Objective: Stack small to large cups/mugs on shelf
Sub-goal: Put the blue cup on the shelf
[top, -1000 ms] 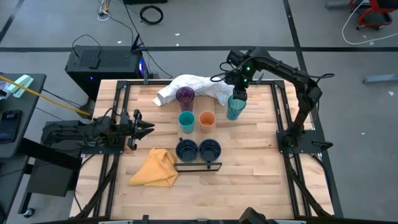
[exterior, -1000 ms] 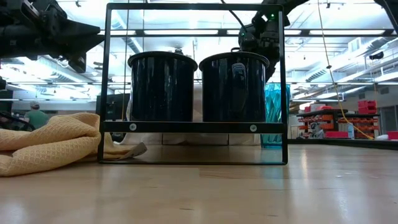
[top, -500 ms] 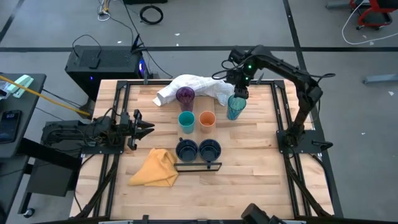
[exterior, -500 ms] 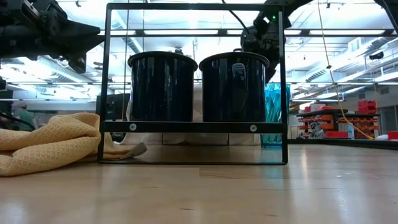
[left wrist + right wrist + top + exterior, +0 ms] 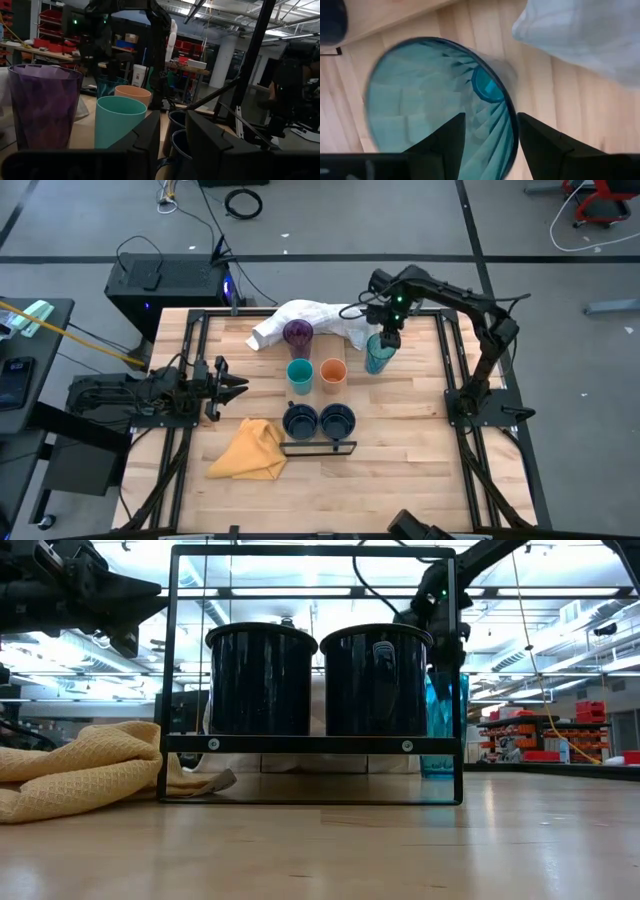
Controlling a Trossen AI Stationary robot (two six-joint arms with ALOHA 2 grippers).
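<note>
A slatted wooden tabletop (image 5: 400, 480) is framed by dark metal rails (image 5: 462, 430) along its sides. A crumpled yellow cloth (image 5: 250, 450) lies on the tabletop near its left front area; in the low view the yellow cloth appears at the left, folded in soft ridges. A white cloth (image 5: 305, 317) lies bunched near the far edge of the tabletop. A black equipment case (image 5: 165, 285) stands on the grey floor beyond the table, with cables (image 5: 243, 202) coiled farther off. A red-based chair (image 5: 592, 198) stands at the far right. Shelving with red bins (image 5: 585, 730) fills the room background.
</note>
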